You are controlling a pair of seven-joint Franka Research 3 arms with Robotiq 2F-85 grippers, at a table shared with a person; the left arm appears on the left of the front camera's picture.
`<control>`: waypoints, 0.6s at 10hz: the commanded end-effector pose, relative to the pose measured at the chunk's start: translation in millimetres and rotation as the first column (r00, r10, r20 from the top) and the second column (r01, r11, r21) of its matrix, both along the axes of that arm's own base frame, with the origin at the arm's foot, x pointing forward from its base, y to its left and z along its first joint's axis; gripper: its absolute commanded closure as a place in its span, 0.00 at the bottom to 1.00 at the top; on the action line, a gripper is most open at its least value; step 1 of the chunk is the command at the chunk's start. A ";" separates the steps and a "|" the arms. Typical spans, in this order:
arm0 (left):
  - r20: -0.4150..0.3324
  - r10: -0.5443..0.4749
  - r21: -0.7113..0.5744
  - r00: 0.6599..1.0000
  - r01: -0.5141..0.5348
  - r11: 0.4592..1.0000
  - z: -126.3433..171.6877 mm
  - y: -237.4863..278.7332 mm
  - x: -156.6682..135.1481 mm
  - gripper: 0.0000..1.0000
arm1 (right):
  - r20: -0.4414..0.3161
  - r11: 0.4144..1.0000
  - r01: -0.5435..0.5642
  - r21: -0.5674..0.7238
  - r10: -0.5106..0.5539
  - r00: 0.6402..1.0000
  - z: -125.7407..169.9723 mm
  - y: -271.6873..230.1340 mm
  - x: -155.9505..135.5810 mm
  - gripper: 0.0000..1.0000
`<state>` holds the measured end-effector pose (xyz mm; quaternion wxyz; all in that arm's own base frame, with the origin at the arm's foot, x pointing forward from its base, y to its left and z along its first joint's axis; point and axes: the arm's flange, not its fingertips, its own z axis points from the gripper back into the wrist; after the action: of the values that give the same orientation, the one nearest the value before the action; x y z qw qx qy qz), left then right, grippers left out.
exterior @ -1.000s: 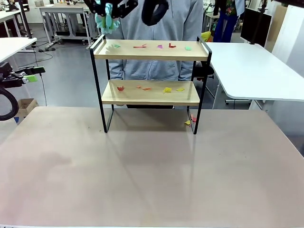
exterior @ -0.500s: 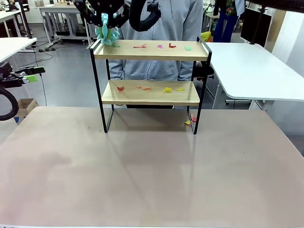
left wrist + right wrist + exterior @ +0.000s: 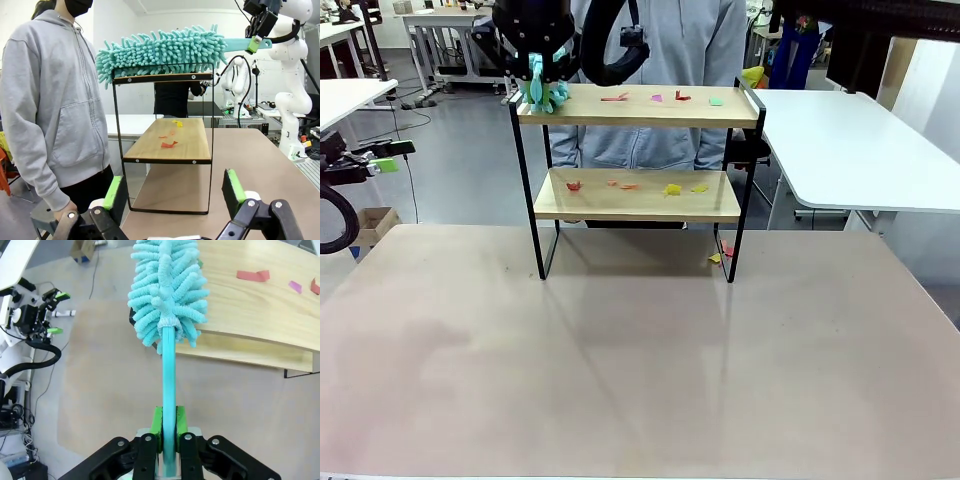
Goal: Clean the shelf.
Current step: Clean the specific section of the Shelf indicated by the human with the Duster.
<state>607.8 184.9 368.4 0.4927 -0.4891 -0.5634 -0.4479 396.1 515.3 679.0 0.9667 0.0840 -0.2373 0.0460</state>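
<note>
**Duster at the left end of the top board**

We found the shelf (image 3: 640, 106), a small two-tier rack of light wooden boards in a thin black metal frame, standing upright at the far side of the pale beige table (image 3: 640, 380). A person in a grey hooded top (image 3: 660, 40) stood just behind it.

The right gripper (image 3: 168, 422) had reached across to the shelf's left end. Its green pads were pressed onto the teal plastic handle of a fluffy teal microfibre duster (image 3: 167, 295). In the front view the duster head lay at the left end of the upper board, beside the raised side rail. In the left wrist view it stretched along that end and looked to rest on the board; we could not confirm contact.

The left gripper (image 3: 174, 189) was low at the table's left side, well apart from the shelf, aimed at the shelf's end. Its fingers were spread wide with nothing between them.

We noted small coloured paper scraps (image 3: 617, 97) in red, pink and green on the upper board, to the right of the duster. More scraps lay on the lower board (image 3: 672, 188). A few lay on the table by the right rear foot (image 3: 720, 255).
</note>
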 end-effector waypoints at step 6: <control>0.006 -0.005 0.006 1.000 0.005 1.000 3.4 -0.7 -1.6 0.00 | -0.086 0.988 0.150 0.024 -0.148 0.985 -6.4 -83.4 -12.4 0.87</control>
<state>607.8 185.0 368.4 0.4927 -0.4891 -0.5634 -0.4478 399.7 458.2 686.8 0.9746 0.0782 -0.2098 -0.0090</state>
